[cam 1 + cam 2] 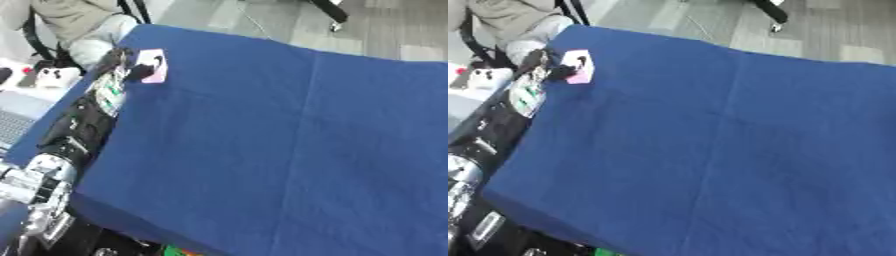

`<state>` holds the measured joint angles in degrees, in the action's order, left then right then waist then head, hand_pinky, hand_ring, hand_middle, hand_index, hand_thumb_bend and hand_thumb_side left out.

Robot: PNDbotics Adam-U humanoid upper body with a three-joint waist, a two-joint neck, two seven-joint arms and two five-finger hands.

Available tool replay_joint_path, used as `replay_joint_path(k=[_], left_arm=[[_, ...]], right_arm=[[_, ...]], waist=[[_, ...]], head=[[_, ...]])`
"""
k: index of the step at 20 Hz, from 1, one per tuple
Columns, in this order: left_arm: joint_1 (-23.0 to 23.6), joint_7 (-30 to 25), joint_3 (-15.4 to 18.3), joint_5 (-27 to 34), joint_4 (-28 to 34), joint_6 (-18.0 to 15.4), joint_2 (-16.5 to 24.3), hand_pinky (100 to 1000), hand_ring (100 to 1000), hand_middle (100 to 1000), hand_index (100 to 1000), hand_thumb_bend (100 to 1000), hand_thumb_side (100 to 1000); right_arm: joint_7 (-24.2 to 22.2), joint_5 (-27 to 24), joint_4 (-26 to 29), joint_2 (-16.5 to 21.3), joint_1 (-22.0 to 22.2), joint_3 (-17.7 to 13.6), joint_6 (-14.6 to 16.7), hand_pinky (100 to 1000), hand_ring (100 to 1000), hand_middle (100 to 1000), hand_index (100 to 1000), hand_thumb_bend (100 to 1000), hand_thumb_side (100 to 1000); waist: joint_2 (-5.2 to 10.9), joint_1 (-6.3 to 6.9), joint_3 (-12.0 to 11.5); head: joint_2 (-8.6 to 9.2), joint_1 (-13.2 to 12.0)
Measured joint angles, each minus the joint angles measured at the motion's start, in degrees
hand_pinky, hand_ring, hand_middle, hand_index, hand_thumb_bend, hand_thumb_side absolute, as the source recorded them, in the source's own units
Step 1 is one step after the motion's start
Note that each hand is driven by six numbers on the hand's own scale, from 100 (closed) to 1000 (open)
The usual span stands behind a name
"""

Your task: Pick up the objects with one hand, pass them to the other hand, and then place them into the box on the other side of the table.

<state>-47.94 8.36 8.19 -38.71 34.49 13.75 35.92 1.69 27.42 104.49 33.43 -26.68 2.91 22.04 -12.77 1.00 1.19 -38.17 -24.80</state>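
The pink block is found at the far left corner of the blue table, close to the left edge, and it is held there in the left hand, whose dark fingers are curled round its near side. The table is seen askew, and no box is visible in either view, nor is the right hand. The left arm is stretched along the table's left edge, so the block appears to be taken where it lay, at the start of the pick-up, with the pass to the other hand not yet made; whether it is already lifted off the cloth cannot be told. The block is seen as a small cube, pale on top and pink lower down.
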Motion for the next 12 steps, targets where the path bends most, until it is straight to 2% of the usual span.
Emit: replay_joint_path(k=[3,12], left_arm=[[0.0,0.3,0.0,-0.3,-0.6,0.3,-0.3,745,648,635,835,457,681],[0.0,0.9,-0.1,-1.3,-0.9,0.9,-0.7,742,641,622,829,479,697]], right_arm=[[0.0,-0.2,0.0,-0.2,0.0,0.0,0.0,832,815,823,1000,100,272],[-0.2,-0.6,0.0,-0.3,0.0,0.0,-0.1,832,814,822,1000,100,272]], waist=[[-0.06,-0.01,0.2],[-0.53,-0.01,0.5]], head=[[0.04,-0.2],[0.10,-0.6]])
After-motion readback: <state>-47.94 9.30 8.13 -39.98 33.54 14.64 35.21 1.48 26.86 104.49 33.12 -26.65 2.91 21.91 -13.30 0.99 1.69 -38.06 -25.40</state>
